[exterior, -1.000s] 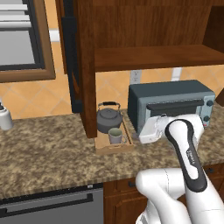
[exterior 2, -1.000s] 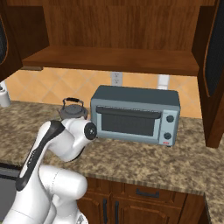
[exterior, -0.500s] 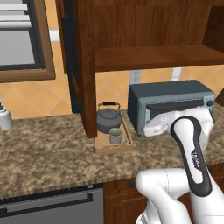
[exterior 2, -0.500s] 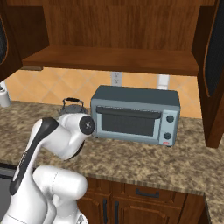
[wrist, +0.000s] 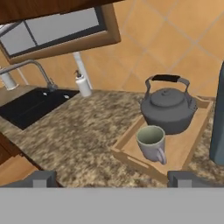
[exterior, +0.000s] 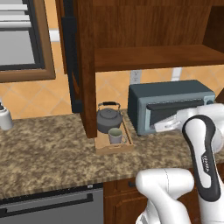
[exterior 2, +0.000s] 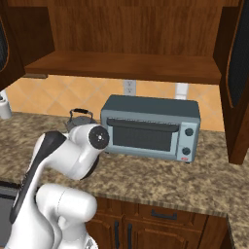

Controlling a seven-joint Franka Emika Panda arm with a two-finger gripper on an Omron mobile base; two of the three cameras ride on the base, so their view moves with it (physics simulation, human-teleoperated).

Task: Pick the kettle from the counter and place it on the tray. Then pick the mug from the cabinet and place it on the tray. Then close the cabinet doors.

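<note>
The dark grey kettle [wrist: 168, 109] [exterior: 109, 119] and the pale mug [wrist: 152, 142] [exterior: 115, 136] both stand on the wooden tray [wrist: 186, 148] [exterior: 114, 147], the mug in front of the kettle. The tray rests on the granite counter [exterior: 48, 148] under the cabinet [exterior: 153, 57]. My gripper [wrist: 113, 178] is open and holds nothing, hovering short of the tray's near edge. The cabinet doors [exterior: 72, 57] [exterior 2: 238, 73] stand open. In the right base view my arm hides the tray, and just the kettle's top [exterior 2: 80, 116] peeks out.
A grey-blue toaster oven [exterior: 170, 105] [exterior 2: 151, 129] stands on the counter right of the tray, close to my wrist. A white soap bottle [wrist: 82, 85] [exterior: 5, 118], a faucet [wrist: 30, 68] and a dark sink [wrist: 30, 103] lie to the left.
My arm has drifted slightly right and up, away from the tray. Kettle and mug have stayed put on the tray.
</note>
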